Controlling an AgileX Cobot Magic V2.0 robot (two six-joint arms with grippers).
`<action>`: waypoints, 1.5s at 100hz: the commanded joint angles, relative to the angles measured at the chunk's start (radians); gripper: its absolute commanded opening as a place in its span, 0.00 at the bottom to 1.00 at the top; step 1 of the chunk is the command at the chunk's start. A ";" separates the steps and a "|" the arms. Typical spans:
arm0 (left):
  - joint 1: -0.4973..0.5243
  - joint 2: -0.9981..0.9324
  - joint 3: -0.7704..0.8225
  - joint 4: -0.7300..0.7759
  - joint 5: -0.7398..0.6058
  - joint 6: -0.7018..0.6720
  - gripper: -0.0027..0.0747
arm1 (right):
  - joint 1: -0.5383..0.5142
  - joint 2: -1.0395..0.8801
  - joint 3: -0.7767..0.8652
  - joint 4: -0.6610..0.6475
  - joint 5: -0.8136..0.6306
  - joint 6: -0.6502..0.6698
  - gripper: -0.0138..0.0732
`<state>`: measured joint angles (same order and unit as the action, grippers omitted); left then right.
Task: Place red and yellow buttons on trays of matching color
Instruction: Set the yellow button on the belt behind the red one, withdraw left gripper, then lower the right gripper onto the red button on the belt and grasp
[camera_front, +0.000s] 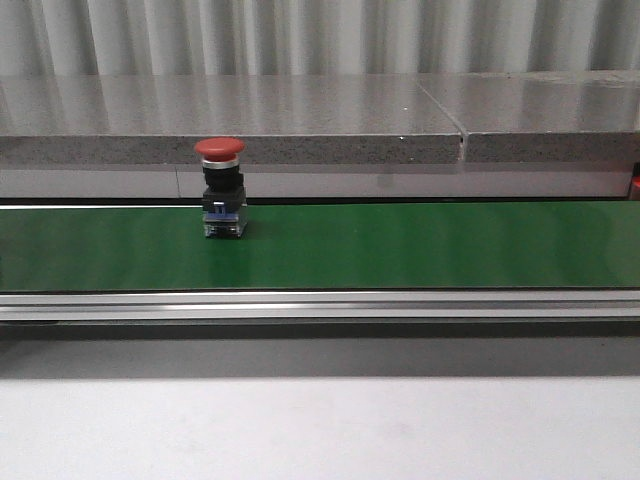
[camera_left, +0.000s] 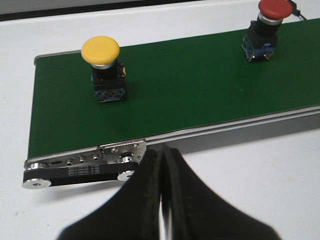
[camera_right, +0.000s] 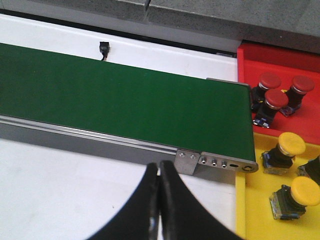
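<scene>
The left gripper (camera_left: 162, 165) has its fingers pressed together, holding nothing, over the white table (camera_left: 260, 170) just off the near edge of the green belt (camera_left: 185, 90). Across the belt from it, near the belt's end, the yellow button (camera_left: 102, 67) stands upright, well apart from the fingers. The red button (camera_left: 267, 27) stands upright farther along the belt, toward its far edge.

The right gripper (camera_right: 159, 172) is likewise closed and empty, over the table by the belt's other end. Beyond that end sits the red tray (camera_right: 250, 55) with three red-capped buttons (camera_right: 275, 92), and next to it the yellow tray (camera_right: 245, 210) with yellow-capped buttons (camera_right: 290, 150) lying in it.
</scene>
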<state>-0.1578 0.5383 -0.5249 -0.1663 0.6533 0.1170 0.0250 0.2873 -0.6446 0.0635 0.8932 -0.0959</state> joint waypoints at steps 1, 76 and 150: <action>-0.008 -0.039 -0.010 -0.019 -0.092 0.001 0.01 | 0.002 0.009 -0.022 0.000 -0.070 -0.007 0.08; -0.008 -0.065 -0.007 -0.019 -0.077 0.001 0.01 | 0.006 0.141 -0.083 -0.001 -0.107 0.018 0.08; -0.008 -0.065 -0.007 -0.019 -0.077 0.001 0.01 | 0.253 0.902 -0.544 0.043 -0.046 -0.005 0.83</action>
<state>-0.1578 0.4682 -0.5060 -0.1685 0.6385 0.1170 0.2504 1.1356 -1.0997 0.0865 0.8543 -0.0903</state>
